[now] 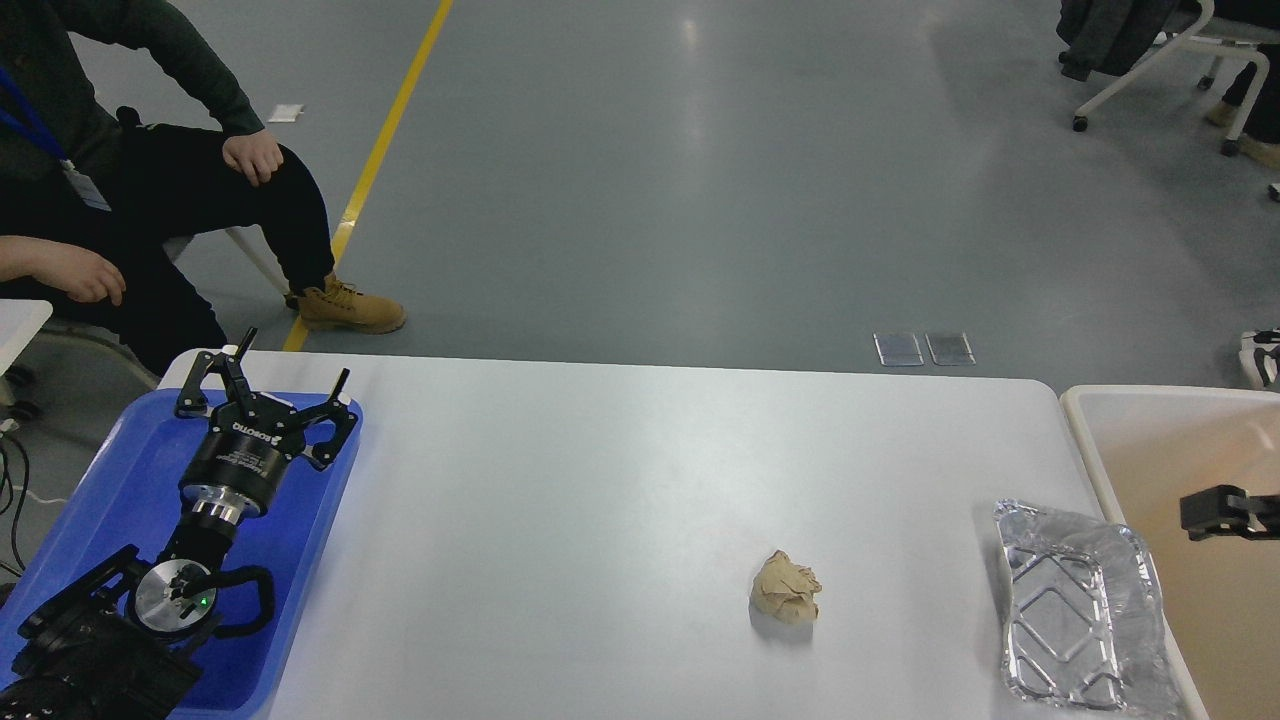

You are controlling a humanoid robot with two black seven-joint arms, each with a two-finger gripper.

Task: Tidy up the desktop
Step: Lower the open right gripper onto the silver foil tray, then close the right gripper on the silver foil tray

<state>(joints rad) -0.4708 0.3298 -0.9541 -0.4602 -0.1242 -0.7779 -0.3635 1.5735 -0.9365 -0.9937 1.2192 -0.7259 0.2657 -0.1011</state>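
Note:
The white desktop (600, 480) fills the lower view. A crumpled tan paper ball (786, 588) lies on it right of centre. A crushed silver foil tray (1082, 608) lies at the desktop's right edge. My left gripper (290, 372) hangs open and empty over the far end of a blue plastic tray (110, 480) at the left. Only a small black end piece of my right arm (1222, 512) shows at the right edge, over the beige bin (1160, 440). Its fingers cannot be told apart.
A seated person (150, 200) in dark clothes and tan boots is at the far left, behind the desktop. A chair on wheels (1150, 80) stands at the far right on the grey floor. A yellow line (390, 130) runs across the floor.

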